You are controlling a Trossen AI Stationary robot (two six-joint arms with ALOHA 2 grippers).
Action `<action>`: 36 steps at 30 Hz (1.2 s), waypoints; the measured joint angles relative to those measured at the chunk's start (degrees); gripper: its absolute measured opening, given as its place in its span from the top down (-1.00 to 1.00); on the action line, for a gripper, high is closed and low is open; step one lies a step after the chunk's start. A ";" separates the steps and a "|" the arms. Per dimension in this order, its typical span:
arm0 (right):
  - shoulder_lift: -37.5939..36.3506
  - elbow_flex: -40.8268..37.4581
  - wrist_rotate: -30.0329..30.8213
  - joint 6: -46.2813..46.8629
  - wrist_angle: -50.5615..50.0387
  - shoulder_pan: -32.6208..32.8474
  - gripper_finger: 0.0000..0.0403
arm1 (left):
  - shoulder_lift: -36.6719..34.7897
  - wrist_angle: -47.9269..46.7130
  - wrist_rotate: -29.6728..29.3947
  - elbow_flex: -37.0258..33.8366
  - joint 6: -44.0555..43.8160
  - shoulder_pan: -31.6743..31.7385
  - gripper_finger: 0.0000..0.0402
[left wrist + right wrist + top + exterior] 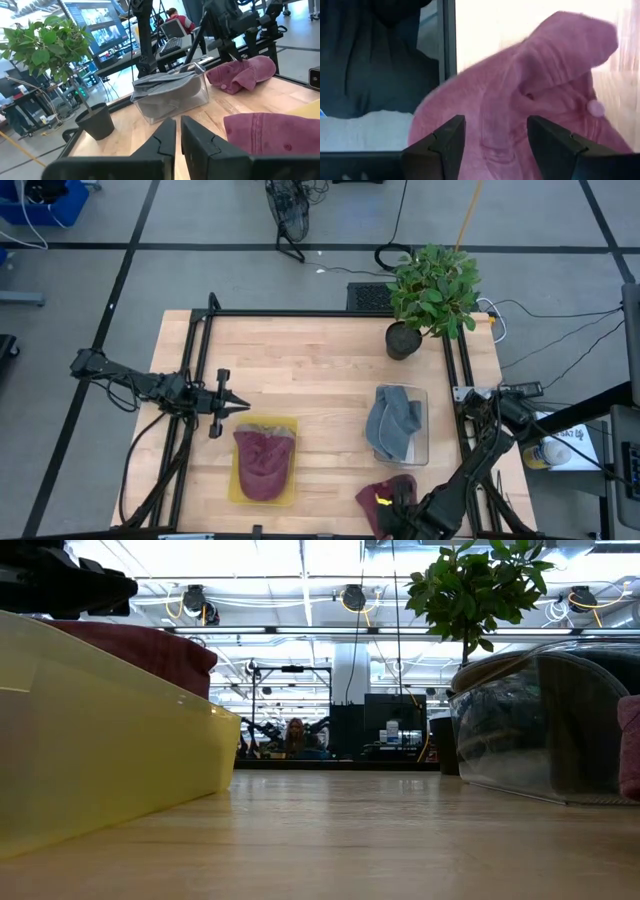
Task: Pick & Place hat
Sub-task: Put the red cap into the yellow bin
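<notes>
- Right at the near edge of the table, the right gripper [400,505] stands over a crumpled maroon hat [385,498] on the bare wood. In its wrist view the two fingers [447,142] are spread wide, with the pink-maroon cloth [545,95] showing between and beyond them, and nothing is pinched.
- Just to the left of that, also near the front, a yellow tray [238,490] holds a second maroon hat [265,463], lying flat and filling most of the tray. From table height, the tray's translucent yellow wall [100,740] looms large, with the dark red cloth [150,650] peeking over its rim.
- A step further back on the right side, a clear plastic bin [422,445] holds a blue-grey hat [393,423]. The bin sits apart from the loose hat.
- At the left edge, level with the middle of the table, the left gripper [240,405] hangs above the wood just behind the yellow tray. Its fingers [165,142] are nearly together, with only a thin slit between them, and hold nothing.
- At the far right corner stands a potted plant [432,288] in a dark pot [403,340].
- Beyond the table, a person [177,20] sits at a screen.
</notes>
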 joint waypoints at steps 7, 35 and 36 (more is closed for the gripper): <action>0.00 -3.92 -5.58 2.44 2.20 0.07 0.07 | 0.01 -1.24 -0.01 0.00 -0.37 0.00 0.80; -12.73 -7.09 9.10 -19.54 24.26 -1.72 0.98 | 0.28 -1.41 0.00 0.00 -0.35 0.00 0.80; -13.70 -7.09 10.58 -20.77 26.09 -2.72 0.98 | 0.26 -1.39 -0.02 0.00 -0.35 0.00 0.80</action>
